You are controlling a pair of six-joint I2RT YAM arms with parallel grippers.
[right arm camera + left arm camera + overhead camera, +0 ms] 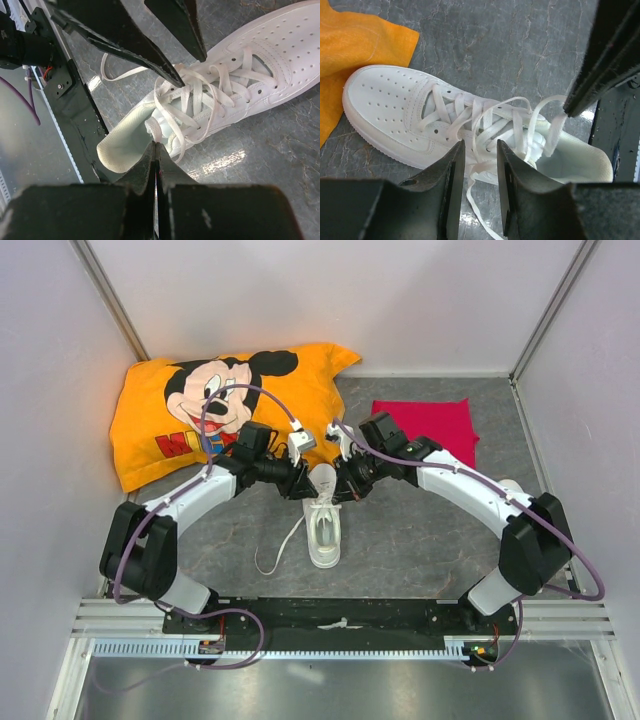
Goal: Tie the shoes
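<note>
**One sneaker mid-table, both grippers down at the laces**

Here's the shoe (pixel 325 535), a white low-top, with another partly in view behind the right arm. It lies in the middle of the grey table (pixel 410 540), with its toe pointing at the back wall and its heel opening facing the arm bases.

The right gripper (pixel 156 147) has its jaws pressed flat together at the shoe's collar. They pinch a lace (pixel 547 135), which rises from the laces in a curved loop to the tips.

The left gripper (pixel 476 150) comes in from the other side with its jaws partly open. A narrow gap shows between the fingers, which straddle the lace crossings near the top eyelets. A strand lies in that gap, and I see no squeeze on it.

The two sets of fingers sit very close over the tongue, so there is little room between them.

A loose lace end (pixel 275 555) curls off the shoe's left side toward the near edge. The toe lies just beside the edge of the orange pillow (pixel 150 440), and whether they touch I cannot tell. Bare table runs from the shoe's right side out to a red cloth (pixel 425 425), which is well apart.

Past the heel there is a strip of table, then the black base plate (pixel 340 615). White walls (pixel 50 390) box in the left, right and back.
</note>
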